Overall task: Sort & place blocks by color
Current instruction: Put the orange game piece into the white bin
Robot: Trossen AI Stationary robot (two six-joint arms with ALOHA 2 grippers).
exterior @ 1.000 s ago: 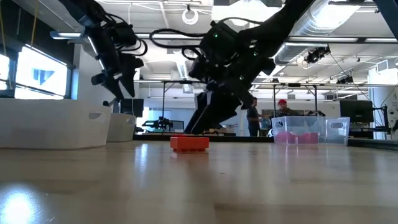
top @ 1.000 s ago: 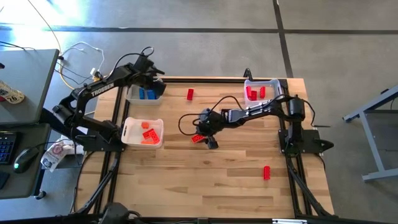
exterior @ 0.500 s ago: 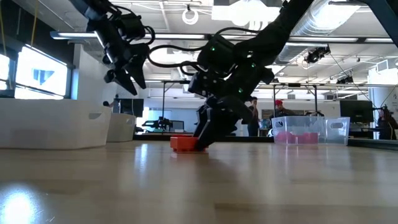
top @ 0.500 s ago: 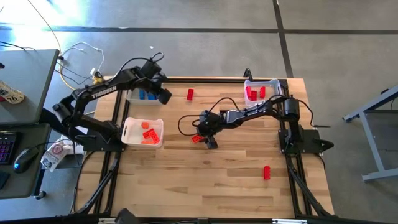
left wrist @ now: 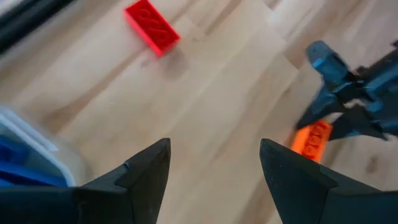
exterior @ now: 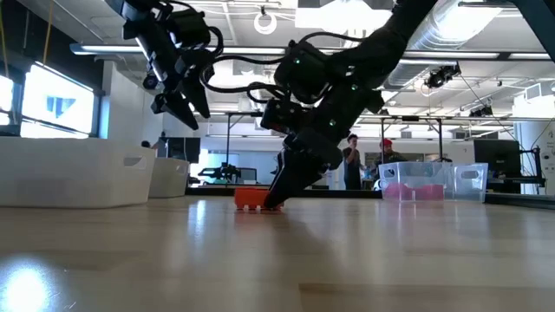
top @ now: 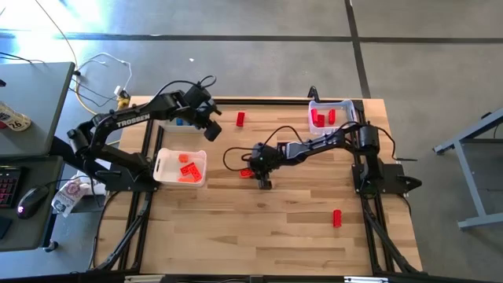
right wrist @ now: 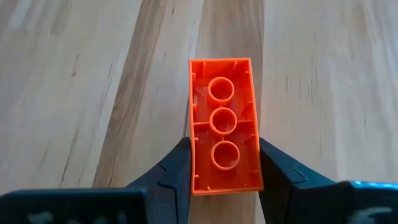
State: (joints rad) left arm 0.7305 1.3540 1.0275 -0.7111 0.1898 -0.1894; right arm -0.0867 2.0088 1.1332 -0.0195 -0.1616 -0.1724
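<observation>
Item one, nearest: my right gripper, down at mid-table, is clenching an orange block by its long sides, both fingers touching it. The block is lying upside down, hollow underside and three round tubes showing, resting on the wooden table.

Step in hand, as I am judging it: grasping this orange block for sorting. The next move is calling for a lift clear of the table, then a carry across to the white bin holding orange blocks on the left side.

Item two: my left gripper is hovering with jaws released above the table, near the bin with blue blocks.

Item three, farther: a red block is lying loose; another red block is lying apart; the clear bin is holding red ones.
</observation>
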